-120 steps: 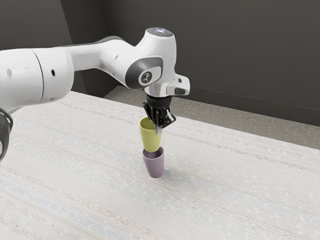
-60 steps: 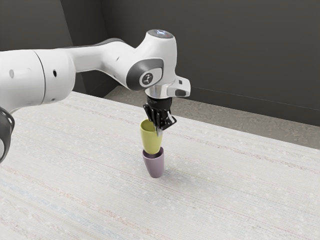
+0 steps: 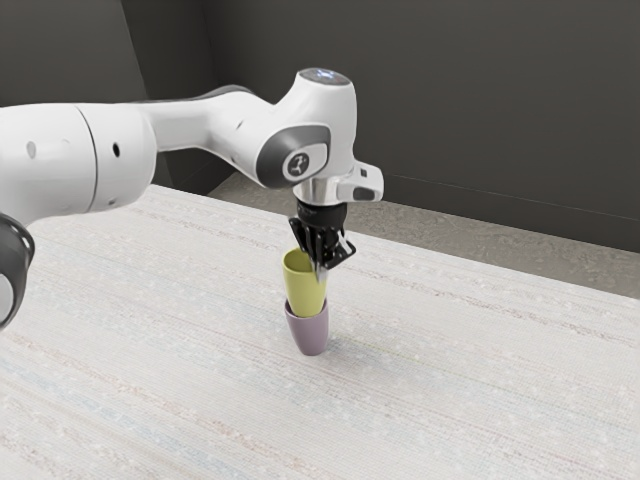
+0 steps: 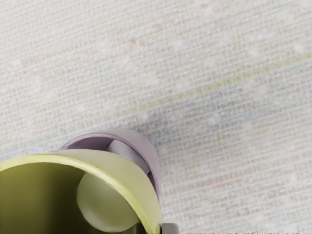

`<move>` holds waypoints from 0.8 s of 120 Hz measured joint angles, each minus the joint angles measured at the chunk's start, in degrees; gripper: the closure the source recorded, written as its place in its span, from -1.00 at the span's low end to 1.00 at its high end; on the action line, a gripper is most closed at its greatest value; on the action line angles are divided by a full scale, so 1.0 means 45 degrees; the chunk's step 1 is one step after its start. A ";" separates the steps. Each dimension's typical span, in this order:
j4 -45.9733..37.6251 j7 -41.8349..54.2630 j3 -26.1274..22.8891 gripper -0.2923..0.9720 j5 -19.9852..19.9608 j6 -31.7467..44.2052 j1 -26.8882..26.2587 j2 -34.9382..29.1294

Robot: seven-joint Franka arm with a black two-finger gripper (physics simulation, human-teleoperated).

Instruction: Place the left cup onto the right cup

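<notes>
An olive-yellow cup (image 3: 302, 285) stands upright with its base inside a mauve cup (image 3: 308, 330) that rests on the table (image 3: 480, 380). My gripper (image 3: 322, 262) is shut on the yellow cup's rim on the exterior view's right side, one finger inside and one outside. In the wrist view the yellow cup (image 4: 58, 195) lies just under my hand, its round bottom visible inside. The mauve cup's rim (image 4: 126, 141) curves out from behind it.
The table is a pale woven surface stretching to all sides of the stacked cups. A strip of floor lies between its far edge (image 3: 470, 235) and a dark wall at the back.
My hand has lowered the yellow cup a little deeper into the mauve cup and shifted slightly toward the exterior view's right. The mauve cup has stayed in place.
</notes>
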 joint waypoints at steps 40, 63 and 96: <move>-0.0035 -0.0032 0.0000 0.70 -0.0053 0.0062 0.0027 0.0116; -0.0020 -0.0044 0.0001 0.70 -0.0054 0.0148 0.0059 0.0231; 0.0010 -0.0043 0.0001 0.16 -0.0079 0.0104 0.0049 0.0231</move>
